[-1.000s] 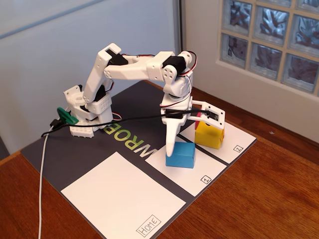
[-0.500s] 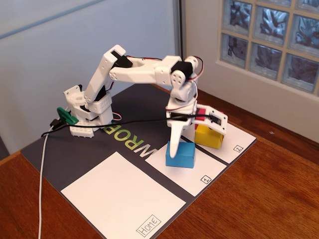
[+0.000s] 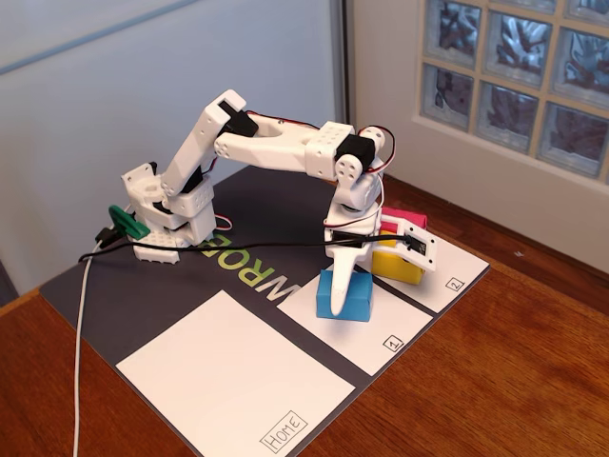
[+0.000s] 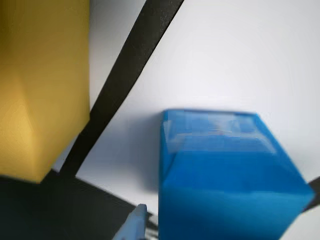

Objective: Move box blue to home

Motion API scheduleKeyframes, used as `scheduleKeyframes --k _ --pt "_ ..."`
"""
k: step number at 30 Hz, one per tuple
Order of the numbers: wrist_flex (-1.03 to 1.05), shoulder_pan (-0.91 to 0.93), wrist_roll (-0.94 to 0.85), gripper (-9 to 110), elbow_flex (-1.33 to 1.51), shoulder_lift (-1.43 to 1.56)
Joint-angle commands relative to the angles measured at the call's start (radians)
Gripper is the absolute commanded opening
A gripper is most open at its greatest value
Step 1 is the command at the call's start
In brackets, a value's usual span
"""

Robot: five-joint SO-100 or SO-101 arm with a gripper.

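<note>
The box blue (image 3: 354, 297) sits on the white panel marked "1" (image 3: 381, 335), upright and flat. My gripper (image 3: 383, 288) is open and low over it. One white finger (image 3: 341, 284) comes down across the box's near side in the fixed view. The other jaw is spread wide to the right, above the yellow block (image 3: 400, 268). In the wrist view the box blue (image 4: 225, 175) fills the lower right, and one fingertip (image 4: 134, 226) shows just left of it. Home (image 3: 238, 381), the large white panel with its label (image 3: 284, 430), lies empty at the front left.
A pink-red block (image 3: 400, 217) stands behind the yellow block on the panel marked "2" (image 3: 449, 271). In the wrist view the yellow block (image 4: 45, 85) is at the left, across a dark mat strip (image 4: 125, 75). The arm's base (image 3: 166, 224) and a black cable (image 3: 257, 248) are at the back left.
The arm has stretched out and dropped, which brought the gripper down and to the right over the blue box. The white finger now overlaps the box. The box has not moved.
</note>
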Motion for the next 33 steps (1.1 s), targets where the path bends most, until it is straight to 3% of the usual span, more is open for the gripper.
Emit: scheduleKeyframes --k 1,7,13,16,33 --pt "-0.064 -0.003 0.005 74 0.075 0.035" --pt "-0.141 0.006 -0.015 70 0.179 0.037" --pt "-0.167 0.012 -0.025 34 0.181 0.038" --pt "-0.170 0.017 -0.020 24 0.178 0.040" --pt "-0.104 0.063 -0.028 0 0.173 0.221"
